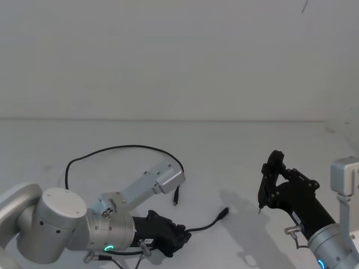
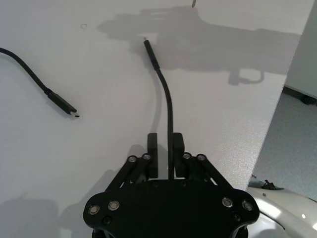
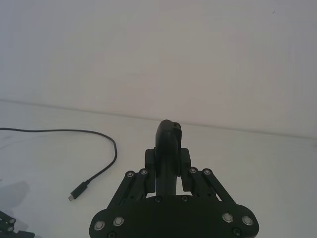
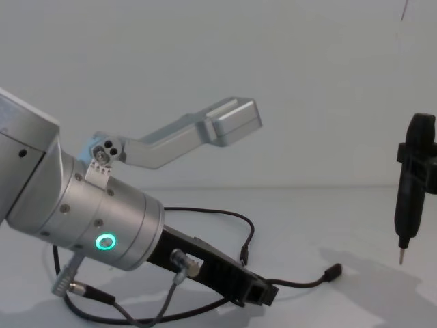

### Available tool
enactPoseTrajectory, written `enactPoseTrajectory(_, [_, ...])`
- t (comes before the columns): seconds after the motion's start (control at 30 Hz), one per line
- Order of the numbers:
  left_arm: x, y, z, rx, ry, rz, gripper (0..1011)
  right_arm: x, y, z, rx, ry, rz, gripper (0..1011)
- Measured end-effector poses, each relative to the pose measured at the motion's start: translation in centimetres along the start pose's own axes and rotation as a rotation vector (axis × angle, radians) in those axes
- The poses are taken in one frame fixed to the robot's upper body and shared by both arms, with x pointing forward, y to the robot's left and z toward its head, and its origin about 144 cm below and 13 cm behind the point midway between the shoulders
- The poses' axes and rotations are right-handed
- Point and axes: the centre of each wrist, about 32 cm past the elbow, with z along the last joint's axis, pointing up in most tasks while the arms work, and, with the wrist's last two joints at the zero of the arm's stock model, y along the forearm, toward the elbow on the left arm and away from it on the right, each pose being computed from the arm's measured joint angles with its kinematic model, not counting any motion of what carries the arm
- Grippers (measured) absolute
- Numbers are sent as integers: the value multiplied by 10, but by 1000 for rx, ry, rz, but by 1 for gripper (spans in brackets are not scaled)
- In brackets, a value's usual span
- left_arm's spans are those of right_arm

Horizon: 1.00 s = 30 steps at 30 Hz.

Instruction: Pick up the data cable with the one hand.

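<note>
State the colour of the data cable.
Black; the data cable shows best in the left wrist view.

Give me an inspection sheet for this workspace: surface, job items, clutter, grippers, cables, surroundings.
Surface: white table, flat, with both arms' shadows on it.
Job's things: data cable looped on the table; one plug lies free, the other plug reaches out past the left gripper.
Clutter: nothing seen.
Grippers: left gripper low at the table, right at the cable near that second plug; right gripper above the table on the right, jaws shut on a pen-like tool, tip pointing down.
Cables: grey lead with silver plugs hangs at the left wrist.
Surroundings: plain white wall.
</note>
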Motion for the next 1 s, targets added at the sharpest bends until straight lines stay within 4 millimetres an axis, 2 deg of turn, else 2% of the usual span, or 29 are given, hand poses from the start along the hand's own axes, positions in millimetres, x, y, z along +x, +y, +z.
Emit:
enactPoseTrajectory(0.1, [0, 0, 0, 1, 0, 0, 118, 0, 0, 0, 0, 0, 0, 279])
enactPoseTrajectory(0.23, [0, 0, 0, 2, 1, 0, 43, 0, 0, 0, 0, 0, 0, 279])
enactPoseTrajectory(1.0, [-3, 3, 0, -11, -23, 23, 42, 2, 3, 2, 12, 7, 10, 279])
